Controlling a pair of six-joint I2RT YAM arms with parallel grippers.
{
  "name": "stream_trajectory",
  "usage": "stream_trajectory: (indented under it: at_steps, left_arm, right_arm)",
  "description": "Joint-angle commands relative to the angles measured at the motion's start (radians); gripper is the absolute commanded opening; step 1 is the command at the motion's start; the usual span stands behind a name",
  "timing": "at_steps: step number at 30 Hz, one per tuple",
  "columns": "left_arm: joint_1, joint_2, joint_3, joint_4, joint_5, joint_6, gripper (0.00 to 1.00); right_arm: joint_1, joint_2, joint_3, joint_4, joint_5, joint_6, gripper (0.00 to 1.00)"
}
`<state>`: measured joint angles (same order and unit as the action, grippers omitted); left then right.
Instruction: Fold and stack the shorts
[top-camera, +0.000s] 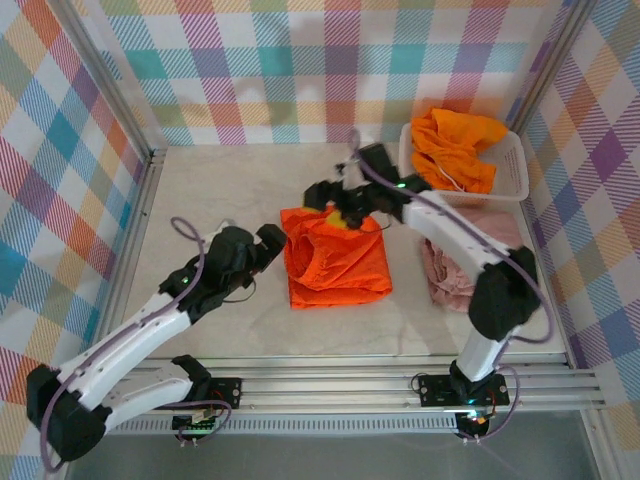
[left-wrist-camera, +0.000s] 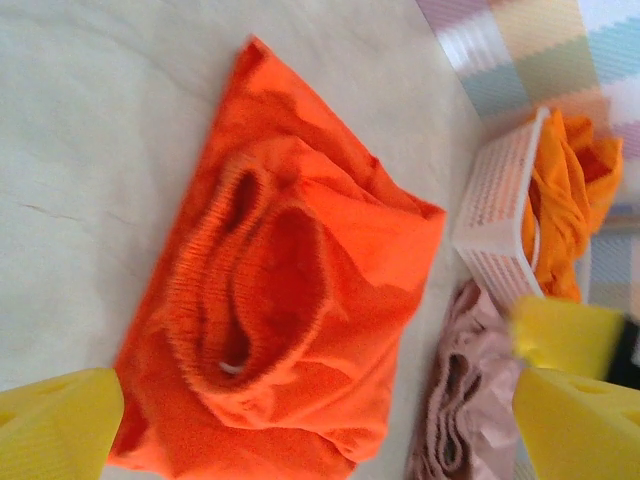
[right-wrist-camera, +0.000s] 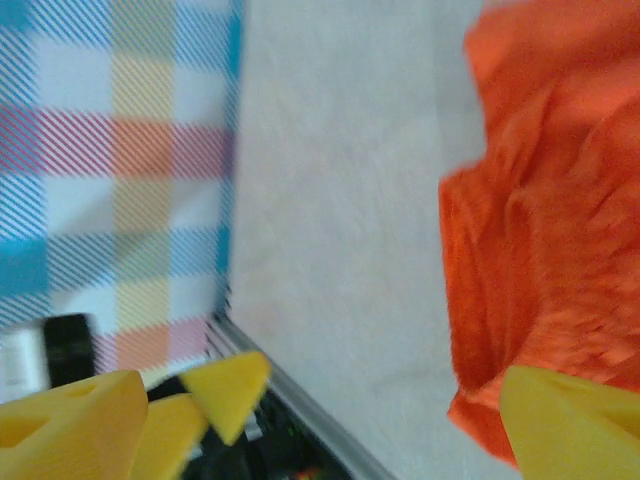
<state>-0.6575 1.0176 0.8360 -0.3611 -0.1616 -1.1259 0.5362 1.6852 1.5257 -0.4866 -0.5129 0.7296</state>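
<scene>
A pale table ringed by plaid walls carries the scene, with two white-and-black arms reaching in from its near edge. At the middle of the table lie the folded orange shorts, a rough, rumpled square. The left wrist view shows their gathered elastic waist on top, gaping in a loop, and one corner pointing toward the far side. In the far right corner stands a white lattice basket piled with an orange heap of more shorts that spills above its rim, a thin white cord trailing from it. Just in front of the basket, along the right edge of the table and partly under the right arm, the dusty pink shorts sit crumpled and apart from the orange square. The left gripper hovers just beside the left edge of the folded orange shorts; its yellow fingers stand spread wide and hold nothing. The right gripper hangs over the far edge of the same shorts. Its fingers are also parted widely, with bare table between them and one tip next to the orange cloth, clasping nothing.
</scene>
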Motion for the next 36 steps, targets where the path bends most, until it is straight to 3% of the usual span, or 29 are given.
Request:
stream_trajectory:
  at_steps: [1, 7, 17, 28, 36]
  left_arm:
    - [0.007, 0.132, 0.081, 0.170, 0.203, 0.071, 1.00]
    - [0.006, 0.412, 0.235, 0.344, 0.372, 0.081, 1.00]
    - [0.006, 0.651, 0.251, 0.514, 0.428, 0.066, 1.00]
    - [0.006, 0.629, -0.028, 0.523, 0.291, 0.107, 1.00]
    - [0.013, 0.520, -0.128, 0.519, 0.254, 0.095, 1.00]
  right_arm:
    - [-0.076, 0.015, -0.079, 0.041, 0.020, -0.012, 0.91]
    - [-0.166, 0.106, -0.042, 0.039, 0.008, -0.022, 0.92]
    - [-0.186, 0.393, 0.147, 0.056, -0.071, 0.032, 0.92]
    - [-0.229, 0.549, 0.245, 0.051, -0.046, 0.055, 0.92]
    - [-0.237, 0.526, 0.214, 0.100, -0.065, 0.050, 0.92]
